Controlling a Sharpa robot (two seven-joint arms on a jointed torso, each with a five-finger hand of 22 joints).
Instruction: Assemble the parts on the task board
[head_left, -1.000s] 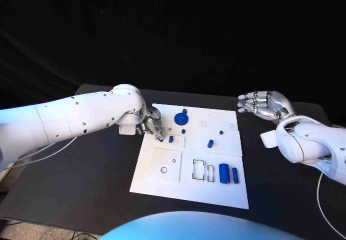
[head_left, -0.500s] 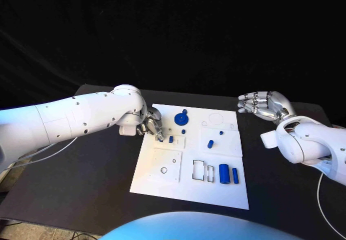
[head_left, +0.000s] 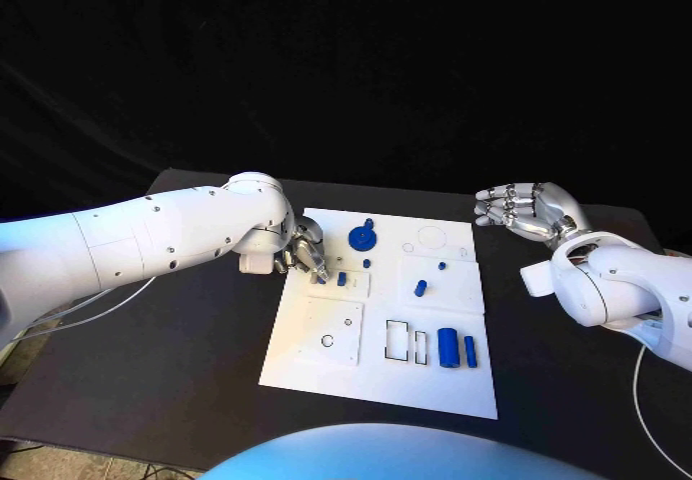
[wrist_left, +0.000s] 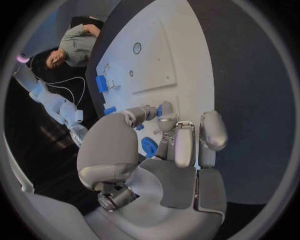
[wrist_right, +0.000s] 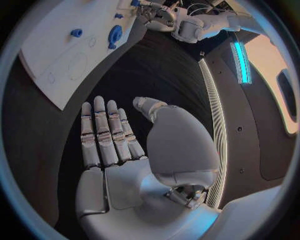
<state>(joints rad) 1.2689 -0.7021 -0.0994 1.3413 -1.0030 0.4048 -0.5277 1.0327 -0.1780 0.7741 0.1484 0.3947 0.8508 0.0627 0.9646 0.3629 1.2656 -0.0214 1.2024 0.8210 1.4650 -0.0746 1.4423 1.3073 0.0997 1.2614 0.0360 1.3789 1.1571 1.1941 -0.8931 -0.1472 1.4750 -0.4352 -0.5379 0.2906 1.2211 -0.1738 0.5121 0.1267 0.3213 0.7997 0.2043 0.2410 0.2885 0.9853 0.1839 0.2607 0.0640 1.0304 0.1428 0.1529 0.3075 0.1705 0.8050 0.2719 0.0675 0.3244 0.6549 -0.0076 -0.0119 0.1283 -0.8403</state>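
Evidently a placing step: the left hand (head_left: 302, 252) fingers bunch over the task board (head_left: 325, 350), just beside a small blue part (head_left: 342, 279) — grasp unclear. Right hand (head_left: 528, 212) released, well apart. Next, seating it squarely.

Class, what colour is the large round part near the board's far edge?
Blue; the round part shows best in the head view.

One task board (head_left: 325, 350), white, on the counter (head_left: 173, 370). On it, about eight blue parts: one round disc (head_left: 362, 237), two larger cylinders lying (head_left: 449, 346) side by side, and roughly five small pegs (head_left: 421, 287), one partly hidden by fingers. Two hands: left hand (head_left: 302, 254) and right hand (head_left: 526, 210). Two white arms (head_left: 144, 240).
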